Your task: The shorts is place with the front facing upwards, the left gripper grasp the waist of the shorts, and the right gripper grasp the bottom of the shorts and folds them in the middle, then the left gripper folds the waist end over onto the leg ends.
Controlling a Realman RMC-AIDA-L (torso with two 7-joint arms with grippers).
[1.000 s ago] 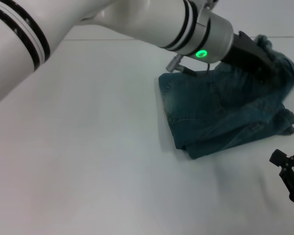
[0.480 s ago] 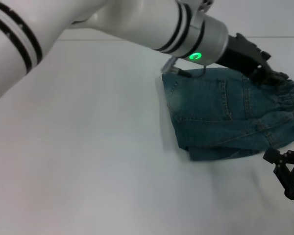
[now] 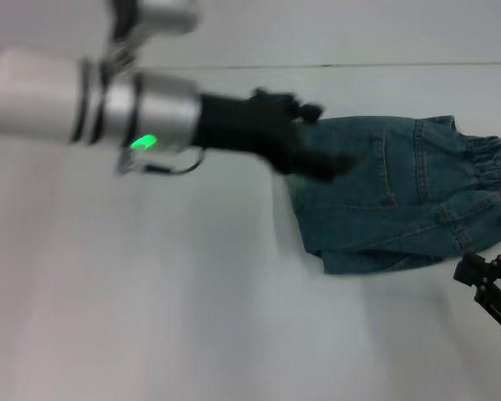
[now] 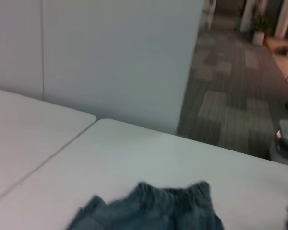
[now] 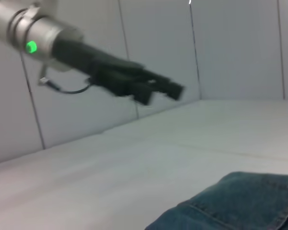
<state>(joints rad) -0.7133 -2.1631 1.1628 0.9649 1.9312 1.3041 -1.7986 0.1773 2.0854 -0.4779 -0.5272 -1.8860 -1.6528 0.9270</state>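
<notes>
The head view looks down from above onto the shorts (image 3: 401, 196) on the table (image 3: 192, 317). Both wrist views sit low near the tabletop, looking across it toward walls; each catches the shorts' edge.

Shorts (image 3: 401, 196): blue-green faded denim, paler washed patches across the middle panel, darker blue along seams and the puckered waist (image 3: 494, 159) at 3 o'clock of the head view. Left gripper (image 3: 313, 138): black fingers on a silver-white wrist with one small green light (image 3: 140, 142), the arm behind it white with a thin dark band. Right gripper (image 3: 493, 284) at 4 o'clock: all black; the table (image 3: 150, 292) under everything is plain white with a faint grey seam line.
</notes>
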